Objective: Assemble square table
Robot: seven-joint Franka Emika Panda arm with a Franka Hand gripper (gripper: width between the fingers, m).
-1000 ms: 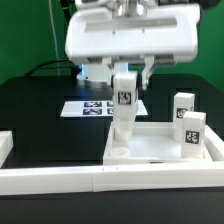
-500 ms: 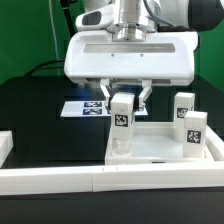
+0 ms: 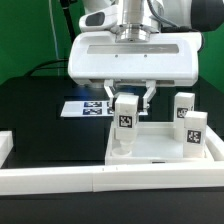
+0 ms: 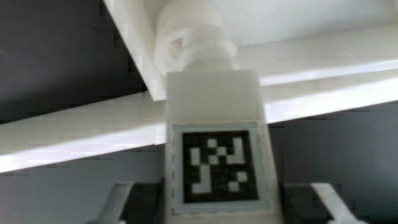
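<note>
The square table's white panel (image 3: 160,148) lies flat, with a raised rim. One white tagged leg (image 3: 124,125) stands upright on its near corner at the exterior view's left. My gripper (image 3: 128,100) hangs tilted above and is shut on that leg's top end, one finger on each side. In the wrist view the leg (image 4: 214,110) runs away from the camera between my fingers (image 4: 128,200), its tag facing the lens and its far end meeting the panel. Two more tagged legs (image 3: 183,105) (image 3: 193,130) stand upright at the panel's right side.
Long white border bars (image 3: 100,180) run along the front and the right side (image 3: 215,150), hemming the panel in. The marker board (image 3: 85,108) lies flat on the black table behind the panel, partly hidden by my hand.
My hand has come down and turned square to the exterior view. The held leg's tag now sits lower. The two legs at the right have not moved.
</note>
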